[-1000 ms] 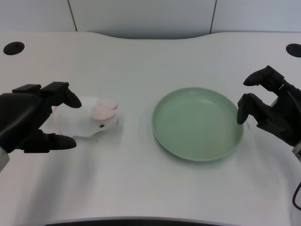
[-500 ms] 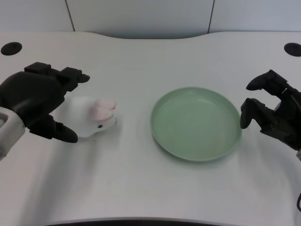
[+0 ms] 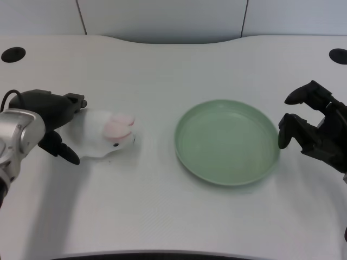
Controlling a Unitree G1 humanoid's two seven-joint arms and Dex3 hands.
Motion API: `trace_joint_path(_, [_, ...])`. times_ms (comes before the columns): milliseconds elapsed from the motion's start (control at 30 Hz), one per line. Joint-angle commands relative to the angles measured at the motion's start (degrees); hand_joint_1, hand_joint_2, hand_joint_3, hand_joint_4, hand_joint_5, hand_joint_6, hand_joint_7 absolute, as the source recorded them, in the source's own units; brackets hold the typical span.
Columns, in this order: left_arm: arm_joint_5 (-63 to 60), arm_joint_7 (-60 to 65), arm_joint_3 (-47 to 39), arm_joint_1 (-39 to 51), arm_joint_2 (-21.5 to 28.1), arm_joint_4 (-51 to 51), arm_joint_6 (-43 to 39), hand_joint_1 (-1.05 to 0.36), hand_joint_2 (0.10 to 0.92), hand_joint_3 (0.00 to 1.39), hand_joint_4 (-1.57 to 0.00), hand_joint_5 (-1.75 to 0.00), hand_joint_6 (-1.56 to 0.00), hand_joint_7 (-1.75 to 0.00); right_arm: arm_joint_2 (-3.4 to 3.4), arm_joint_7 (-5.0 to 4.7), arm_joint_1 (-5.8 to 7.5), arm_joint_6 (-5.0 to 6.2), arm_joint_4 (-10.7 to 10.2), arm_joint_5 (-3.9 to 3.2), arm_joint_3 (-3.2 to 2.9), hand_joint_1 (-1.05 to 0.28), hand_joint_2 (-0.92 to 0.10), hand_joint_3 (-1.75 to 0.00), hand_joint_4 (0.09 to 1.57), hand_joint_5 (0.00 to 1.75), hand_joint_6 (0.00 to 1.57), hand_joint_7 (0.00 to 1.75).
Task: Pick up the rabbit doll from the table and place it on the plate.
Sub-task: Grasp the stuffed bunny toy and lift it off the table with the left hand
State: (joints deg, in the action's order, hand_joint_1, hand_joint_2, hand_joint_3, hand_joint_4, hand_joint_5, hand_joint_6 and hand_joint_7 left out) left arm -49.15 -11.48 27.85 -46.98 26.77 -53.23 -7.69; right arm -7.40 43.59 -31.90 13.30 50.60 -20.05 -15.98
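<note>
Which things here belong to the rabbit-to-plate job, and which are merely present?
Part of the job:
rabbit doll, lying on the table
green plate, with nothing on it
left hand, at the doll's rear end

Merely present:
right hand, idle beside the plate
white table

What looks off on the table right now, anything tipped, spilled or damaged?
Nothing stands out. The rabbit doll lies intact on the table, the left hand around its rear end. The green plate sits flat and empty.

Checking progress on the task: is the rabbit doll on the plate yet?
No, the rabbit doll lies on the white table, left of the green plate.
</note>
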Motion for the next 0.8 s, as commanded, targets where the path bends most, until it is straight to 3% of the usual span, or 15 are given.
trace_joint_path(33, [-0.9, 2.8, 2.5, -3.7, -2.1, -7.1, 0.1, -0.98, 0.848, 0.0, 0.0, -0.34, 0.0, -0.39, -0.52, -1.05, 0.21, -0.18, -0.7, -0.04, 0.07, -0.4, -0.53, -0.86, 0.77, 1.75, 0.54, 1.65])
trace_joint_path(200, [0.0, 4.9, 4.5, -6.9, -5.0, -14.6, 0.1, -0.95, 0.828, 0.0, 0.0, -0.38, 0.0, -0.44, -0.59, -0.69, 0.35, -0.44, -0.7, -0.42, 0.17, -0.4, -0.53, -0.86, 0.78, 1.75, 0.54, 1.64])
trace_joint_path(367, [0.9, 5.3, 5.4, -8.4, -6.3, -17.8, 0.3, -0.93, 0.814, 0.0, 0.0, -0.4, 0.0, -0.48, -0.33, -1.18, 0.7, -1.65, -2.0, -0.74, 0.19, -0.38, -0.52, -0.86, 0.79, 1.75, 0.54, 1.64])
trace_joint_path(533, [1.3, 7.3, 5.9, -9.4, -7.2, -19.9, -1.0, -0.86, 0.763, 0.0, 0.0, -0.48, 0.0, -0.53, -0.06, -1.24, -0.01, -0.83, -0.4, -0.74, -0.05, -0.4, -0.52, -0.87, 0.78, 1.75, 0.55, 1.66])
trace_joint_path(667, [2.0, 7.4, 5.9, -10.0, -7.4, -20.8, -1.2, -0.85, 0.76, 0.0, 0.0, -0.52, 0.0, -0.53, -0.26, -2.1, -0.33, -1.43, 0.0, -0.35, 0.18, -0.4, -0.51, -0.87, 0.78, 1.75, 0.54, 1.66])
trace_joint_path(800, [2.5, 5.3, 6.1, -11.3, -7.2, -21.4, -1.5, -0.83, 0.735, 0.0, 0.0, -0.48, 0.0, -0.58, -0.06, -1.6, -0.38, -1.11, 0.4, -0.71, 0.1, -0.39, -0.51, -0.87, 0.8, 1.75, 0.54, 1.65])
